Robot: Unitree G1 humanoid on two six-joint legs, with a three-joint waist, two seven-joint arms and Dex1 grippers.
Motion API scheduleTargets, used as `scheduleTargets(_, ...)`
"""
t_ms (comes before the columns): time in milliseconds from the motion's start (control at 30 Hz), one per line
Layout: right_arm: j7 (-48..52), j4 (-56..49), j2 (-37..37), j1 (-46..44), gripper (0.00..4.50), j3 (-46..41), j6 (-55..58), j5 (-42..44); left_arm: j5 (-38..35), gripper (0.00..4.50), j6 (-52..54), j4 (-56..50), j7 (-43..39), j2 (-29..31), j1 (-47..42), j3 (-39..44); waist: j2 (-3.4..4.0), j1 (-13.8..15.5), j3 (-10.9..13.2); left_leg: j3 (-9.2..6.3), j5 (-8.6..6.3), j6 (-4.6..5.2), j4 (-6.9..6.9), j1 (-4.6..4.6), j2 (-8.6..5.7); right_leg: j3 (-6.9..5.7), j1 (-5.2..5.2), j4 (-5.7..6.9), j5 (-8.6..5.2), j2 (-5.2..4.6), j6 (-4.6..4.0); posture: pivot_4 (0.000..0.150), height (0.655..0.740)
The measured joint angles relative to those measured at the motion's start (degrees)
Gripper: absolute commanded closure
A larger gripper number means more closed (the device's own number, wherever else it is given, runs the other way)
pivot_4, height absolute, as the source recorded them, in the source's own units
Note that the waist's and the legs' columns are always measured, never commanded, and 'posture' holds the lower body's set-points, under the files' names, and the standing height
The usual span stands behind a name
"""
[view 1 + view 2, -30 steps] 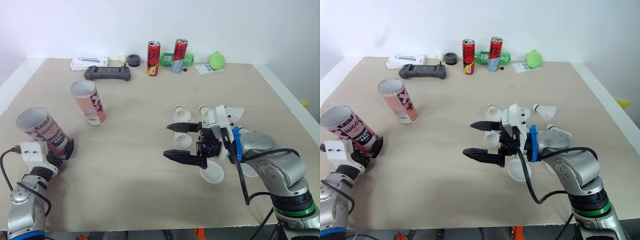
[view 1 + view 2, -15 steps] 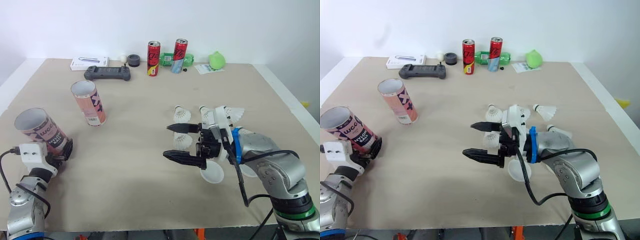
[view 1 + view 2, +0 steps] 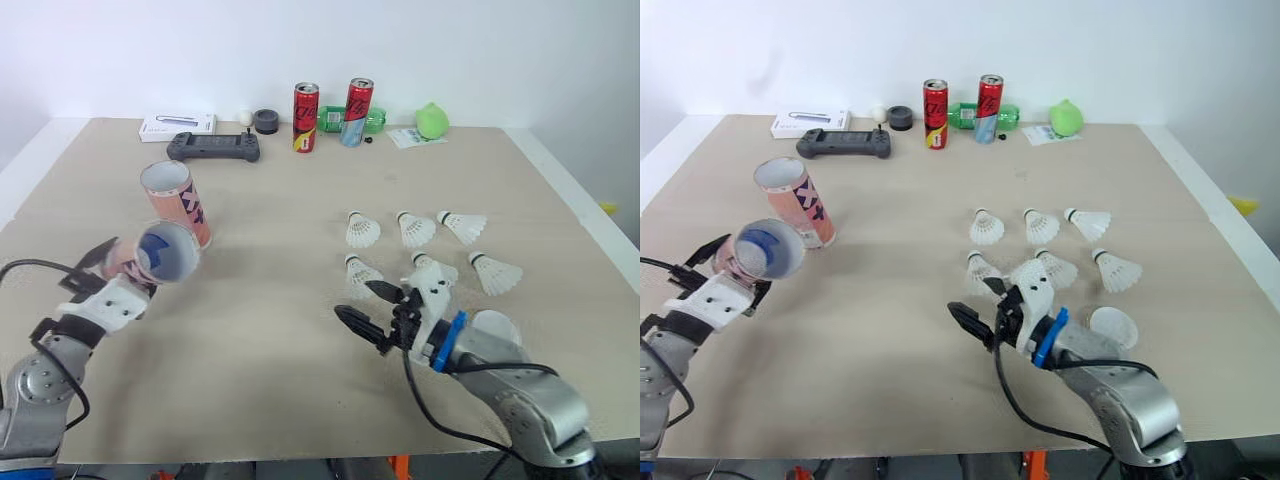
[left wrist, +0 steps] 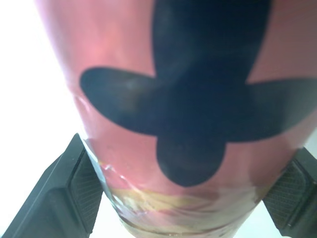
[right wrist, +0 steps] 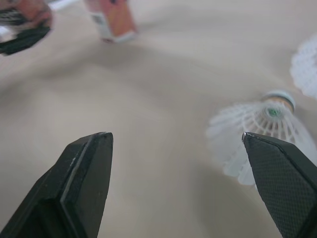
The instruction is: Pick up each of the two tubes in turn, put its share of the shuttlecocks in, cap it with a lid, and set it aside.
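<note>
I noted left pincer [image 3: 124,273] clamped on light, crushable pink cardboard tube [image 3: 164,251]; right pincer [image 3: 361,304] apart; fragile white feather shuttlecock [image 3: 361,271] best gripped by cork

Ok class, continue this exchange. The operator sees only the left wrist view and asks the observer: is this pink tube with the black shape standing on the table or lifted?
Observer: Lifted. The left end effector holds the pink cardboard tube off the beige table, tipped, open mouth facing the head camera.
Operator: Any shuttlecocks ready?
Observer: Six white feather shuttlecocks lie on the table in two rows of three.
Operator: And the other arm?
Observer: The right end effector is open, just beside the near row's left shuttlecock, gripping nothing.
</note>
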Motion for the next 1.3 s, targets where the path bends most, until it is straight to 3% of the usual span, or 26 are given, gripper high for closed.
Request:
scheduleTargets(300,-2.1,10.3,5.8,-4.6,0.0,1.0,-3.0,-5.5,5.9,0.51,4.3,-4.1,0.2,-0.2,-1.6,-4.5,0.05,0.0,0.0,-0.04,-0.05,-0.05,-0.11,-0.09,-0.02,-0.01,-0.02,-0.01,-0.01,0.0,0.1,0.15,0.74)
scheduleTargets(400,-1.7,12.2,6.7,-4.6,0.83,1.2,-4.2,-6.6,7.5,0.52,6.9,-6.3,0.2,-0.8,-1.6,-5.6,0.09,0.0,0.1,-0.04,-0.08,-0.06,-0.13,-0.11,-0.02,-0.01,-0.03,-0.01,-0.03,-0.01,0.13,0.15,0.74)
scheduleTargets(633,-2.6,17.4,9.4,-6.8,4.23,0.8,-7.5,-9.2,8.2,0.52,10.2,-9.1,0.0,-2.4,-1.7,-7.3,0.1,0.0,0.1,-0.05,-0.05,-0.02,-0.11,-0.08,-0.02,-0.01,-0.03,0.0,0.05,0.0,0.21,0.15,0.74)
scheduleTargets(667,-2.6,17.6,9.5,-6.8,4.43,0.7,-7.7,-9.3,8.2,0.52,10.3,-9.1,-0.1,-2.4,-1.7,-7.5,0.1,-0.1,0.1,-0.06,-0.04,-0.02,-0.11,-0.07,-0.02,-0.02,-0.03,0.0,0.05,0.01,0.21,0.15,0.74)
scheduleTargets(833,1.0,16.5,8.6,-5.8,4.43,-0.3,-8.5,-7.9,9.1,0.52,12.5,-9.1,-0.9,-2.4,-1.8,-8.9,0.13,-0.1,0.1,-0.06,-0.05,-0.02,-0.11,-0.1,-0.03,-0.02,-0.02,0.0,0.03,0.0,0.21,0.15,0.74)
scheduleTargets(900,7.2,12.4,4.9,-5.2,4.43,-0.5,-8.3,-4.0,10.3,0.52,15.2,-9.4,-1.6,-2.5,-2.3,-10.0,0.3,-0.1,0.2,-0.08,-0.05,-0.02,-0.1,-0.14,-0.07,-0.01,-0.02,-0.01,0.02,-0.02,0.23,0.15,0.74)
scheduleTargets(1067,17.6,5.5,-1.1,-12.5,4.43,-0.3,-7.3,2.2,11.9,0.52,19.8,-10.8,-3.8,-3.1,-3.3,-13.8,0.34,-0.4,0.2,-0.16,-0.01,0.03,-0.08,-0.07,-0.04,-0.04,0.01,0.01,0.08,0.04,0.34,0.15,0.74)
scheduleTargets(1300,23.9,10.2,-1.7,-24.7,4.43,12.3,-10.8,-5.9,13.1,0.52,22.9,-12.1,-4.7,-3.5,-4.1,-15.8,0.36,-1.0,0.2,-0.26,0.08,0.17,-0.1,-0.07,-0.01,-0.19,0.04,0.03,0.14,0.06,0.3,0.15,0.74)
